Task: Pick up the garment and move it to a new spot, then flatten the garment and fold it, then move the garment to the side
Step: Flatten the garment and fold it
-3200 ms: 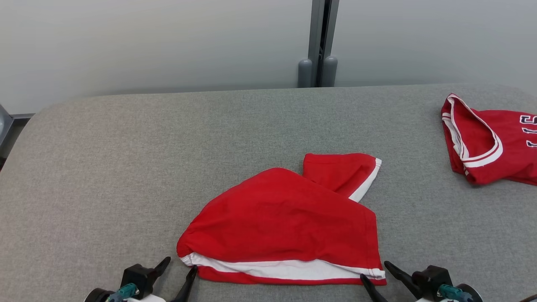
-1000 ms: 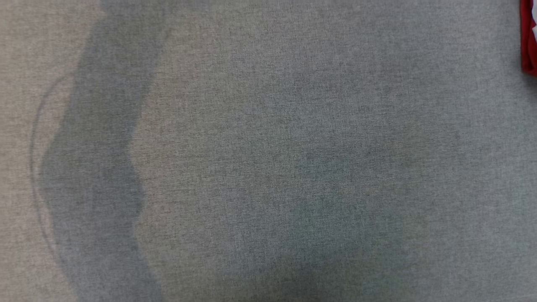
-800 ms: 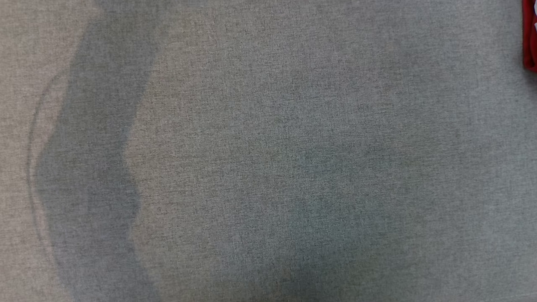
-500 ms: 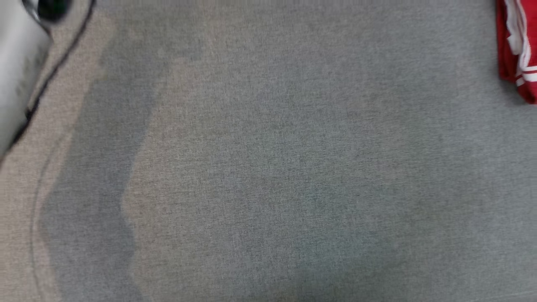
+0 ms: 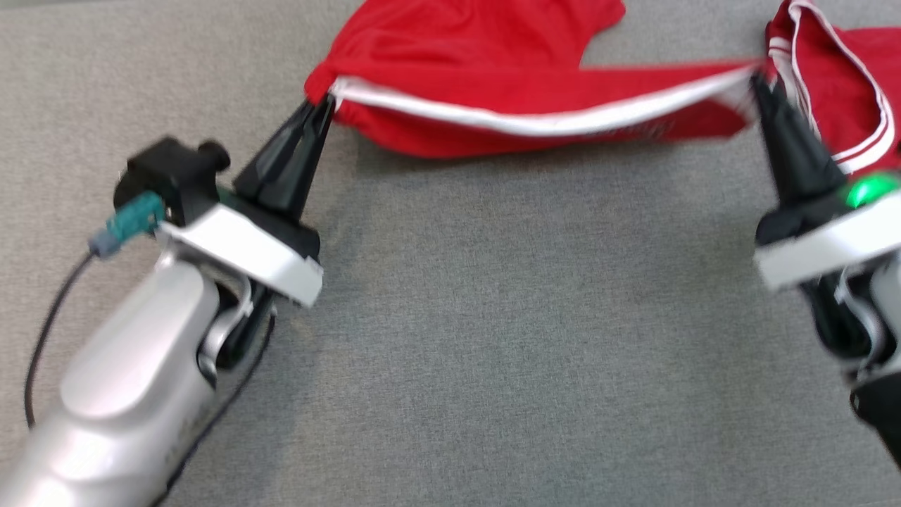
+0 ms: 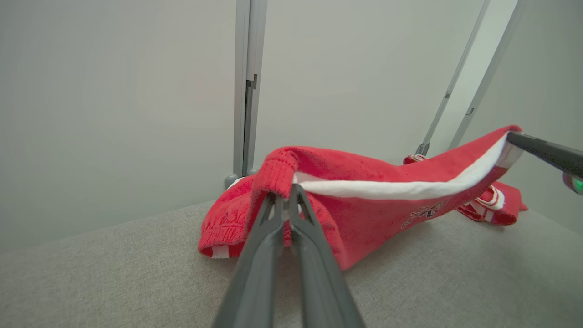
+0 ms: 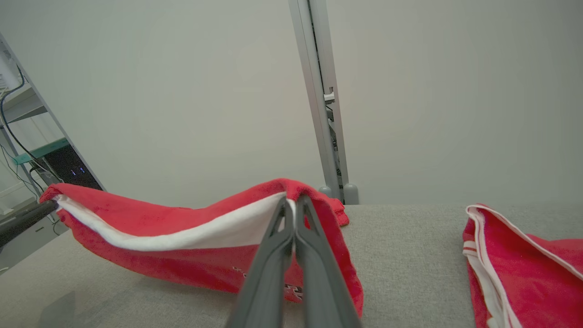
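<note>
The garment (image 5: 493,91), red with a white band along its edge, hangs stretched between my two grippers above the grey table (image 5: 507,317). At its left corner my left gripper (image 5: 320,105) is shut on the cloth. In the left wrist view the fingers (image 6: 284,198) pinch a ribbed red fold of the garment (image 6: 364,200). My right gripper (image 5: 757,81) is shut on the right corner. The right wrist view shows that gripper (image 7: 291,202) clamping the white band, with the garment (image 7: 182,237) sagging away to the left. The garment's far part trails on the table.
A second red jersey (image 5: 845,84) with white trim lies on the table just right of my right gripper, also seen as a red jersey (image 7: 524,264) in the right wrist view. A grey post (image 7: 323,114) and pale wall stand behind the table. A shelf with cables (image 7: 27,136) stands at the left.
The head camera has swung, from bare table cloth to both arms. Earlier the garment lay flat with both grippers open at its near corners; now both are shut on those corners, holding it stretched.
</note>
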{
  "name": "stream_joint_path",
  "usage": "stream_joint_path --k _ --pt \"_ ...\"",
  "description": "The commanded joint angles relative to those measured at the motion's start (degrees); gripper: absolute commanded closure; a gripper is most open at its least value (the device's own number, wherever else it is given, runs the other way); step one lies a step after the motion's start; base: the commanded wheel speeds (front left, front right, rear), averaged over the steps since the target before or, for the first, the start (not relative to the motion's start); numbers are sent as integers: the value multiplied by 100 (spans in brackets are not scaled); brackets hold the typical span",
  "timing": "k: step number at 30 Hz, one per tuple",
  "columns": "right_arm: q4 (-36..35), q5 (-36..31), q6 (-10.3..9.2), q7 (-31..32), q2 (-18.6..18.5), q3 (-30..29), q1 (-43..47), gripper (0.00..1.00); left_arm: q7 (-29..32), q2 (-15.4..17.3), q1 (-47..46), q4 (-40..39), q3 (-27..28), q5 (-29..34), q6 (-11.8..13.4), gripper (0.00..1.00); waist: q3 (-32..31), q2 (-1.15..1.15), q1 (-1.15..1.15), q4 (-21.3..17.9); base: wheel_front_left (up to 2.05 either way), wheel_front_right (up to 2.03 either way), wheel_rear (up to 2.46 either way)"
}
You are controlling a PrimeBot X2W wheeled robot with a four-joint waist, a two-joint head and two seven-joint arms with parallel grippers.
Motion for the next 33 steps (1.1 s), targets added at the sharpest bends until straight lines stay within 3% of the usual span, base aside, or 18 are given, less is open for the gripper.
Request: stream_joint_path --k 1,17,25,33 --pt "-63 -50 2 -29 -48 3 91 100 -22 -2 115 -37 64 2 15 100 -135 0 0 48 0 0 0" --pt "-419 136 2 69 -167 208 2918 100 -16 -272 3080 -159 714 823 -225 100 -1274 0 0 171 0 0 0" --pt "-771 110 1 252 -45 -125 4164 100 -16 -342 4092 -222 1080 1045 -330 100 -1756 0 0 260 0 0 0" --pt "-1307 -137 1 599 228 -672 5225 100 -15 -366 4593 -199 1092 1210 -461 100 -1979 0 0 397 0 0 0"
